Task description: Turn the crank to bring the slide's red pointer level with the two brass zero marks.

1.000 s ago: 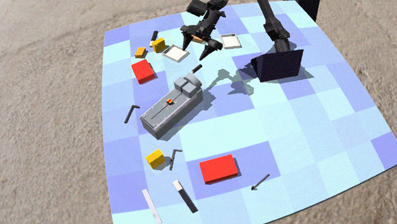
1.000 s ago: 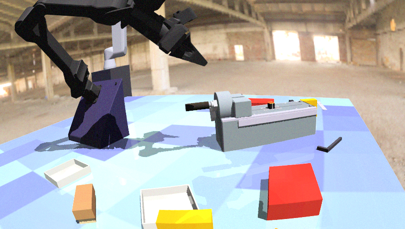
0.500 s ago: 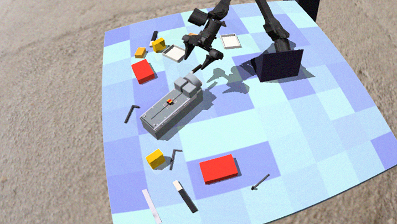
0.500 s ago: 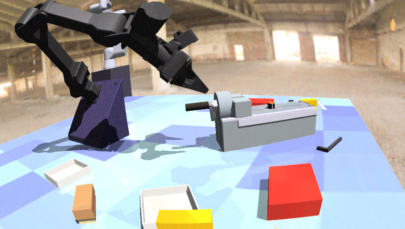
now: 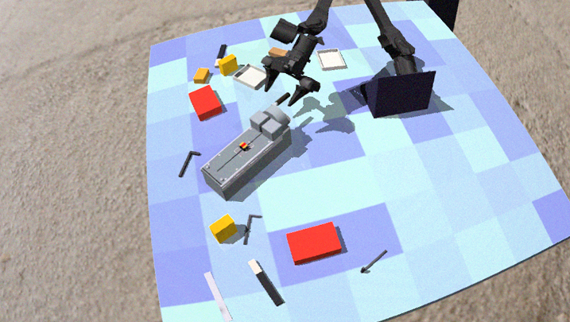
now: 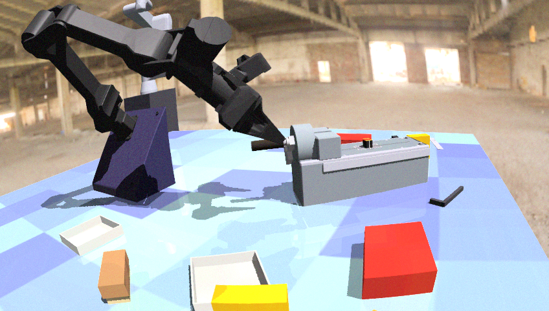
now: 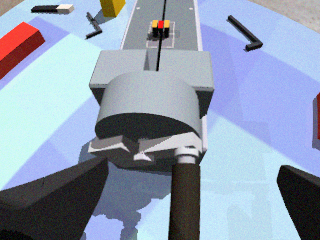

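The jaws stand wide open and hold nothing. The dark crank handle (image 7: 183,210) lies between them, its long axis pointing toward the wrist camera. Beyond it the grey machine (image 7: 155,74) sits on the checkered blue desk (image 5: 443,175), in a large hall.

Gripper (image 5: 282,93) is spread wide and holding nothing, fingertips either side of the dark crank handle (image 5: 282,97) at the far end of the grey machine (image 5: 247,151). The slide's red pointer (image 5: 243,145) sits midway along the slot. A red block (image 5: 205,101) lies left of the machine on the checkered table (image 5: 466,187), a white tray (image 5: 251,75) beside the gripper.
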Available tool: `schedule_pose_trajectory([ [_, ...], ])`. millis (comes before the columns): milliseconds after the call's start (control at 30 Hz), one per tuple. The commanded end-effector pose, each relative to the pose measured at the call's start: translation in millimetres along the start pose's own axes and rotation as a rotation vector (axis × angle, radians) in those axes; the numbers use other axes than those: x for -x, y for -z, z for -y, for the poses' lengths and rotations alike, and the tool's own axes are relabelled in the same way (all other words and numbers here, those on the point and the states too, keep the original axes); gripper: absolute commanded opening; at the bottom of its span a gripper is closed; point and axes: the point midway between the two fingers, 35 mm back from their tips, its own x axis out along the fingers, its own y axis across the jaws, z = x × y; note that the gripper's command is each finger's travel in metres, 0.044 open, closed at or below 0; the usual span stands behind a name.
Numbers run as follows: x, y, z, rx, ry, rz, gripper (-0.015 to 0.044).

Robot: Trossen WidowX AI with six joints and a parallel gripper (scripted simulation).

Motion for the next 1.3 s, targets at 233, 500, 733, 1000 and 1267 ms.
schedule_pose_trajectory([
  [233, -14, 15, -3, 0.005, -0.008, -0.003, 0.0440],
  [500, -22, 25, -3, 0.006, -0.007, -0.003, 0.0440],
  [733, -25, 28, -3, 0.006, -0.006, -0.003, 0.0361],
  [1000, -25, 28, -3, 0.006, -0.006, -0.003, 0.0151],
  [1267, -25, 28, -3, 0.006, -0.006, -0.003, 0.0000],
])
